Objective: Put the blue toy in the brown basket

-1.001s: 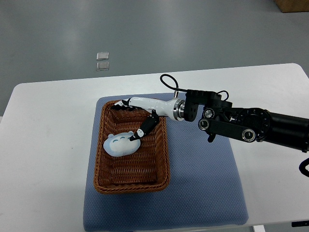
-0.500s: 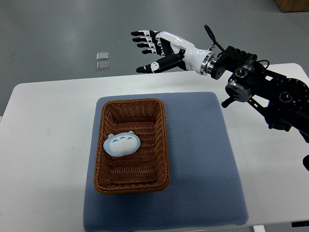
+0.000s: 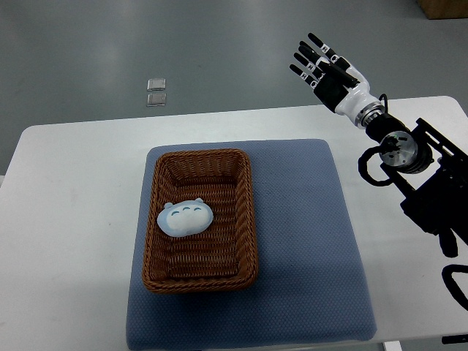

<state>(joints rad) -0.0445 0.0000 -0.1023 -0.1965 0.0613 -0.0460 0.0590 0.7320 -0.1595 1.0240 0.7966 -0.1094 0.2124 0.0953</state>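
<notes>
The light blue toy (image 3: 186, 219) lies inside the brown wicker basket (image 3: 247, 219), against its left wall near the middle. The basket stands on a blue mat (image 3: 307, 248) on the white table. My right hand (image 3: 322, 64) is raised high at the upper right, well clear of the basket, with its black-tipped fingers spread and nothing in them. Its arm runs down along the right edge. The left arm does not show.
The white table (image 3: 73, 219) extends to both sides of the mat. Two small clear squares (image 3: 155, 91) lie on the grey floor beyond the table's far edge. A brown box corner (image 3: 446, 7) shows at the top right.
The right hand let go of the toy in the basket, lifted out, then swung up and to the right, away from the basket. The toy has stayed put.
</notes>
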